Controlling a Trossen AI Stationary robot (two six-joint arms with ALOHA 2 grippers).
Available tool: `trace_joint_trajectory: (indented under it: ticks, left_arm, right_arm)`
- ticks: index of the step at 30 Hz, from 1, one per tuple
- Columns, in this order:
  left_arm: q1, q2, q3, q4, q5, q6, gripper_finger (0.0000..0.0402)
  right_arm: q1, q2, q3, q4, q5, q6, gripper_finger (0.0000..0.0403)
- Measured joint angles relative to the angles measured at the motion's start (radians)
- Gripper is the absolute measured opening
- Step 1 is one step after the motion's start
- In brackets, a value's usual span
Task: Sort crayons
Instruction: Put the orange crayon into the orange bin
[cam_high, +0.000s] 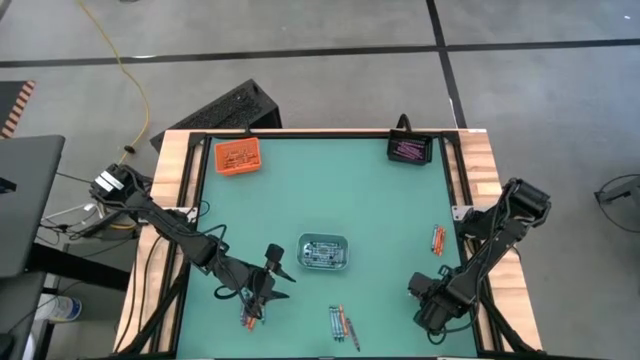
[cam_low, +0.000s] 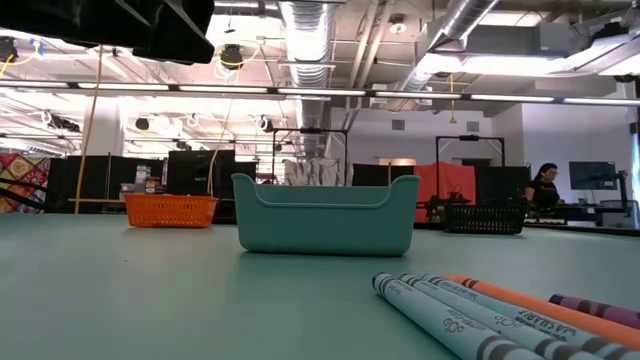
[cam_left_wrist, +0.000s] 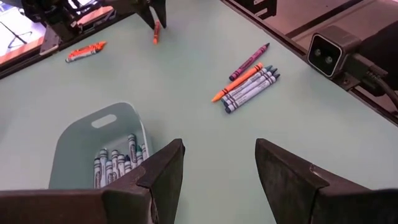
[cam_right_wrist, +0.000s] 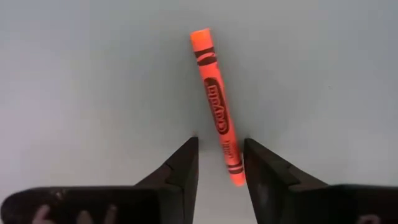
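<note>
An orange crayon (cam_right_wrist: 217, 106) lies flat on the green table. My right gripper (cam_right_wrist: 221, 146) points down over it near the table's right front (cam_high: 430, 300), open, its fingers on either side of one end. My left gripper (cam_left_wrist: 217, 155) hovers open at the front left (cam_high: 272, 268), holding nothing. Ahead of it lie several grey-blue, orange and purple crayons (cam_left_wrist: 249, 84) side by side on the table (cam_high: 342, 323). Two orange crayons (cam_high: 438, 240) lie near the right edge. More crayons (cam_high: 250, 317) lie below the left arm. My right gripper comes from above with its fingers along the orange crayon, on both sides of its end (cam_right_wrist: 233, 168). The crayon lies on the table close beside one finger (cam_right_wrist: 261, 168). Whether that finger touches it, I cannot tell.
A teal tray (cam_high: 323, 252) with grey-blue crayons stands mid-table, close in front of my left gripper (cam_left_wrist: 99, 149). An orange tray (cam_high: 238, 157) sits at the far left and a black tray (cam_high: 409, 149) with purple crayons at the far right. A camera (cam_left_wrist: 333, 50) sits at the front edge.
</note>
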Motion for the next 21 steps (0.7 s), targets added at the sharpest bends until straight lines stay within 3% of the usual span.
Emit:
trace_joint_trajectory:
  ticks: [6, 15, 21]
  left_arm:
    - [0.0, 0.0, 0.0, 0.0, 0.0, -0.006, 0.0188]
    - [0.0, 0.0, 0.0, 0.0, 0.0, -0.01, 0.0188]
    - [0.0, 0.0, 0.0, -0.004, -0.003, -0.013, 0.0188]
  right_arm:
    - [0.002, 0.002, 0.001, 0.001, 0.001, 0.001, 0.0098]
    - [-0.001, 0.002, 0.001, 0.0, 0.05, -0.032, 0.0012]
    - [-0.019, 0.004, 0.009, -0.005, 0.074, -0.085, 0.0003]
